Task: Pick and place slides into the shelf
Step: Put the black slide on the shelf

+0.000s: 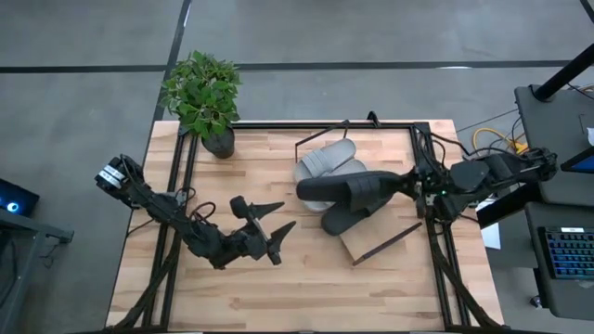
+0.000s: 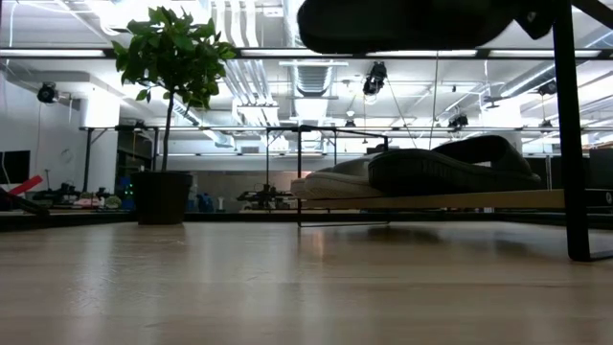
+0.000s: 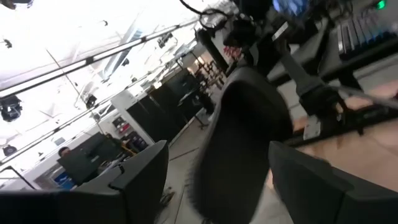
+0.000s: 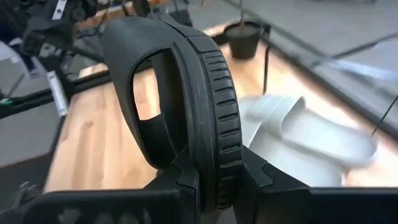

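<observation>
One black rubber slide sandal (image 1: 348,188) hangs above the slanted plywood shelf (image 1: 367,241), the right gripper's (image 4: 214,180) fingers pinching its heel edge. Light and bendy, it likely grips best there. The left gripper (image 1: 269,223) is spread, empty.

Black slide (image 4: 205,106), ribbed edge; grey slides (image 1: 325,160), seemingly.
</observation>
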{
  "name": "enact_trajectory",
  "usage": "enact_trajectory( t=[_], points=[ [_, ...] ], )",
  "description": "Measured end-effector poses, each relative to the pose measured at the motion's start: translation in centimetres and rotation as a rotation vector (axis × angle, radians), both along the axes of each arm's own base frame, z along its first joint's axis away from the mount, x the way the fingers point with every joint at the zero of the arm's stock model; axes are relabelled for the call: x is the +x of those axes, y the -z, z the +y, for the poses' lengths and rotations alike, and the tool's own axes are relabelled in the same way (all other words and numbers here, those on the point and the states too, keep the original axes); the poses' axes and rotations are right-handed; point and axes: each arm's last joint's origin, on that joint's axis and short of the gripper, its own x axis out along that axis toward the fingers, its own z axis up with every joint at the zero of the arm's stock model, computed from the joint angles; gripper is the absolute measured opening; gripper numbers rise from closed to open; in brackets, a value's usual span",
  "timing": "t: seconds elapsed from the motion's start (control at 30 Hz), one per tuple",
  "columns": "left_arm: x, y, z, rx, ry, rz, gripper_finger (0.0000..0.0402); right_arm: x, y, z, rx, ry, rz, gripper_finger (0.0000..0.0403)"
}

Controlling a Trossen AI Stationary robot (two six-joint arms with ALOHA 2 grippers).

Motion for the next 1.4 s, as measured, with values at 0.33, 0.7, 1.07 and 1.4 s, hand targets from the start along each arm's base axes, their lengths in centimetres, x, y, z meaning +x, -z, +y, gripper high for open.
enact_trajectory(
  t=[0.33, 0.7, 1.07, 1.4],
  points=[
    [0.0, 0.2, 0.0, 0.029, -0.008, 0.032, 0.0260, -2.0, 1.4, -0.6, 0.134, 0.046, 0.134, 0.0041],
    [-0.1, 0.3, 0.1, 0.017, -0.066, 0.047, 0.0261, -4.0, 1.6, -1.1, 0.245, 0.107, 0.296, 0.0041],
    [-0.1, 0.3, 0.1, 0.006, -0.076, 0.044, 0.0261, -6.3, -1.4, -1.5, 0.388, 0.039, 0.301, 0.0041],
    [-0.1, 0.3, 0.1, 0.008, -0.076, 0.045, 0.0261, -6.6, -0.6, -1.4, 0.477, 0.040, 0.403, 0.0041]
  ],
)
